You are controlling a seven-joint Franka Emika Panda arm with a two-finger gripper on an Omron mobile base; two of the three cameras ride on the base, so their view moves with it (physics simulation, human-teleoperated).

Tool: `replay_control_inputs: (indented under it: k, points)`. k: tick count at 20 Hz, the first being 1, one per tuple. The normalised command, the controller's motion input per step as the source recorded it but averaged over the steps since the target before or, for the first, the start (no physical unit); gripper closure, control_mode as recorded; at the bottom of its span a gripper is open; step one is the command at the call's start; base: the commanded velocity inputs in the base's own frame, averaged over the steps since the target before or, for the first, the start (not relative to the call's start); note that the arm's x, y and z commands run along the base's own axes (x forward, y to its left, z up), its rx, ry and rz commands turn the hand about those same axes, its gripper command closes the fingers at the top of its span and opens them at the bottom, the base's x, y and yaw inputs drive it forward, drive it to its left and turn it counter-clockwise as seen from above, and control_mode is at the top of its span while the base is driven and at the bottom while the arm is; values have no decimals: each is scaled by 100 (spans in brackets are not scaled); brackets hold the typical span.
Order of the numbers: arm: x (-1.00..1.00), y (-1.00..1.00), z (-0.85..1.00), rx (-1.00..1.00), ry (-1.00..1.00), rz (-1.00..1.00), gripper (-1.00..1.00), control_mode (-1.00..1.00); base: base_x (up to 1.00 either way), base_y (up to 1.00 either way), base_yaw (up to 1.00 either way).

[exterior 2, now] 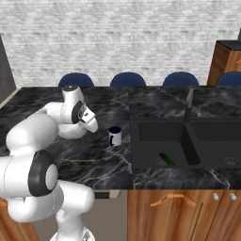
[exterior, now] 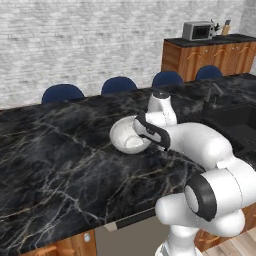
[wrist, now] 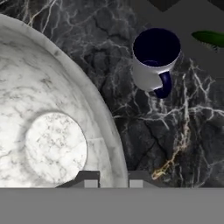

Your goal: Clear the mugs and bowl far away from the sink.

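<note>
A white marble bowl (wrist: 52, 131) sits on the black marble counter (exterior: 60, 150); it is also in the left base view (exterior: 125, 135) and the right base view (exterior 2: 70, 131). My gripper (wrist: 113, 180) reaches down onto the bowl's rim with one fingertip inside and one outside, shut on the rim. A white mug (wrist: 153, 63) with a navy inside stands upright beyond the bowl, between it and the sink (exterior 2: 188, 141), apart from both (exterior 2: 115, 135). My arm hides part of the bowl in both base views.
A slim dark faucet (exterior 2: 188, 107) stands at the sink's back edge, and a green object (exterior 2: 165, 159) lies in the left basin. Blue stools (exterior: 62, 93) line the counter's far side. A wooden cabinet with a microwave (exterior: 197, 31) stands at the back right.
</note>
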Motion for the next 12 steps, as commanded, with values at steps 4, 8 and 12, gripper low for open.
replay_control_inputs:
  k: [4,8,12]
  points:
    - [-15,0,70,2,1,-37,100,-100,0,0,0]
    - [-36,0,66,6,0,-55,100,-100,0,0,0]
    - [-55,0,43,31,0,-66,100,-100,0,0,0]
